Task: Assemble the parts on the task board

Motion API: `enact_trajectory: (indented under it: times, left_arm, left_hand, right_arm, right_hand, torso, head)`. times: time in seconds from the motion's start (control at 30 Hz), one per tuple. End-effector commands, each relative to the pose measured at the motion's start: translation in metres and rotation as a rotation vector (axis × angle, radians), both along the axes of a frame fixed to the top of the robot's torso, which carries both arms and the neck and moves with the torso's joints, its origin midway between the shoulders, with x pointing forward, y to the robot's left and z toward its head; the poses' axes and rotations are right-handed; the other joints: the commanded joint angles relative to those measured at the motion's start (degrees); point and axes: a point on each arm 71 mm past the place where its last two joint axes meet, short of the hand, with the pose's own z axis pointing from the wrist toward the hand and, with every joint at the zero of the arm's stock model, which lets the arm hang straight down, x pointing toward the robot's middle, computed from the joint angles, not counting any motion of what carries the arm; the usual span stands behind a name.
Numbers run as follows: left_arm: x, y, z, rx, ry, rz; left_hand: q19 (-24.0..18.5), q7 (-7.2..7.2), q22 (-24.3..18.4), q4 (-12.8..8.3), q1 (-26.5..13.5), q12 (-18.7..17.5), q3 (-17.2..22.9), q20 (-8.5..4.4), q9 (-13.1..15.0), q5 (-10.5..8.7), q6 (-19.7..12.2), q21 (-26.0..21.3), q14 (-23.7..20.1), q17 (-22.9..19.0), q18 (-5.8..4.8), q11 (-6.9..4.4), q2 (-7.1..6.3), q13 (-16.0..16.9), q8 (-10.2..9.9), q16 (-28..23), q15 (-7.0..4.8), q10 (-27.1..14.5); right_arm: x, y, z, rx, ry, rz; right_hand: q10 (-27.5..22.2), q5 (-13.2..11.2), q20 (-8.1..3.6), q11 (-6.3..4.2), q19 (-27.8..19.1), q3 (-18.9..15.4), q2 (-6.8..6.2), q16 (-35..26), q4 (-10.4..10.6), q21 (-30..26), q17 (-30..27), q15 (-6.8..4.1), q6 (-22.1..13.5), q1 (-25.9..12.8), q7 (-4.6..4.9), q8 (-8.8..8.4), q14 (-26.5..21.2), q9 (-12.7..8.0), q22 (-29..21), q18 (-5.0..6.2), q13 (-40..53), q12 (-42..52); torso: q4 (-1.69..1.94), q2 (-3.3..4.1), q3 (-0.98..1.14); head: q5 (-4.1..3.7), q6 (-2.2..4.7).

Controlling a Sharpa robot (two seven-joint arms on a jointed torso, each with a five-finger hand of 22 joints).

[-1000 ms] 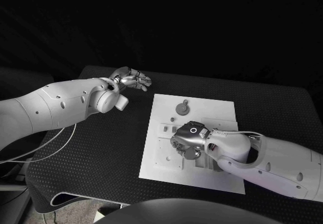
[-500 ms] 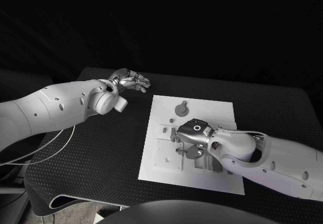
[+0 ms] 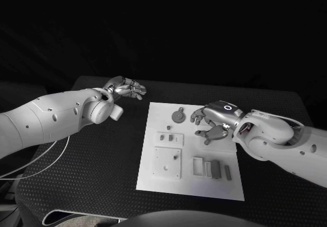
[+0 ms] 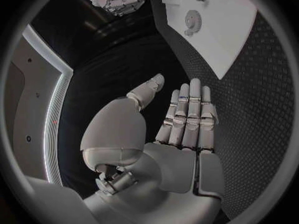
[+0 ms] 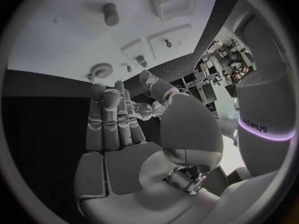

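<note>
In the head view the left robot hand (image 3: 126, 87) sits in the upper left of the frame, above the bare black table (image 3: 95, 156) and well apart from the white board (image 3: 194, 187); its wrist view shows the palm flat and the fingers (image 4: 190, 109) stretched out side by side, holding nothing. The board lies in the middle of the frame, running from the centre down toward the lower right. Near its upper left corner rests a round disc (image 3: 178, 115) with a small tab. Below the disc is a small rectangular block (image 3: 170, 138), and under that a larger square plate (image 3: 167, 161) lying flat on the board. To the right of the plate, a few narrow upright pieces (image 3: 212, 168) stand close together in a row. The right robot hand (image 3: 212, 121) hovers over the board's upper right part, just beside the disc, with its fingers apart and nothing between them; the right wrist view shows the same open palm facing the board, the fingers (image 5: 109, 117) extended toward the disc (image 5: 101, 70).
</note>
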Motion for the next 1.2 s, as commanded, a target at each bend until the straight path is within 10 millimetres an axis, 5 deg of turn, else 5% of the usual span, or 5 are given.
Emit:
enact_trajectory:
  times: [0.03, 0.57, 0.8, 1.0, 1.2]
  left_arm:
    - [0.001, -0.002, 0.003, -0.013, -0.026, -0.005]
    - [0.002, -0.003, 0.002, -0.013, -0.024, -0.008]
    - [0.002, -0.004, 0.001, -0.014, -0.021, -0.012]
    - [0.002, -0.003, 0.001, -0.013, -0.02, -0.011]
    - [0.002, -0.003, 0.001, -0.013, -0.017, -0.013]
  left_hand:
    - [0.4, -0.14, -0.1, 0.0, 0.1, 0.3, -0.3, 0.05, 0.0, -0.27, -0.2, 0.1, 0.2, 0.1, -0.86, -0.13, -0.15, 0.0, 0.4, -0.3, 0.07, 0.0]
    - [0.4, -0.17, -0.2, 0.0, 0.1, 0.4, -0.3, 0.07, 0.0, -0.27, -0.2, 0.1, 0.2, 0.2, -0.86, -0.17, -0.13, 0.0, 0.4, -0.4, 0.1, 0.1]
    - [0.4, -0.17, -0.2, 0.0, 0.1, 0.4, -0.3, 0.07, 0.0, -0.27, -0.2, 0.1, 0.2, 0.3, -0.86, -0.17, -0.09, 0.0, 0.4, -0.5, 0.1, 0.1]
    - [0.4, -0.16, -0.2, 0.0, 0.1, 0.3, -0.3, 0.07, 0.0, -0.27, -0.2, 0.1, 0.2, 0.3, -0.86, -0.16, -0.08, 0.0, 0.4, -0.5, 0.11, 0.0]
    - [0.4, -0.15, -0.2, 0.0, 0.1, 0.3, -0.4, 0.08, 0.0, -0.27, -0.3, 0.1, 0.2, 0.4, -0.86, -0.14, -0.06, 0.0, 0.4, -0.5, 0.12, 0.0]
  right_arm:
    - [0.003, -0.016, 0.0, 0.044, 0.097, -0.022]
    - [-0.007, -0.034, -0.029, -0.167, 0.16, -0.037]
    - [-0.008, -0.035, -0.043, -0.247, 0.134, -0.032]
    - [-0.007, -0.033, -0.046, -0.261, 0.088, -0.032]
    - [-0.007, -0.028, -0.05, -0.255, 0.087, -0.021]
  right_hand:
    - [-0.6, -0.3, -0.21, 0.19, -0.2, -0.5, -0.8, 0.3, 0.2, 0.2, 0.1, 0.11, -0.5, -0.3, 0.09, 0.1, 0.0, -0.1, 1.2, 0.35, 0.1, -0.3]
    - [-3.8, -0.3, 0.36, 1.5, -1.7, -1.4, -2.38, 0.1, 1.8, -0.1, 0.4, 1.37, -2.9, -2.6, -1.39, -0.6, -1.7, -0.9, 1.2, 0.35, -0.1, -1.8]
    - [-3.7, -0.3, 0.3, 1.43, -1.8, -1.2, -2.25, 0.3, 1.5, 0.0, 0.5, 1.32, -2.8, -1.9, -1.5, -0.31, -1.7, -0.8, 1.2, 0.35, 0.1, -1.7]
    - [-3.7, -0.2, 0.19, 1.35, -1.6, -0.6, -1.62, 0.5, 1.1, 0.3, 0.6, 1.24, -2.3, -0.6, -1.44, 0.22, -1.6, -0.7, 1.2, 0.35, 0.3, -1.5]
    - [-2.6, -0.2, -0.1, 0.92, -1.0, 0.0, 0.97, 0.9, -0.2, 0.8, 0.6, 0.82, -1.4, 1.5, -1.05, 1.05, -0.8, -0.6, 1.2, 0.35, 0.9, -0.8]
  torso:
    - [0.02, 0.0, -0.01]
    - [-0.12, 0.01, 0.11]
    - [0.26, 0.02, -0.03]
    - [0.21, 0.05, -0.07]
    - [0.18, 0.02, -0.07]
  head:
    - [-0.77, 0.61]
    - [-1.69, 1.25]
    - [-2.02, 1.06]
    - [-1.99, 1.02]
    - [-2.03, 1.0]
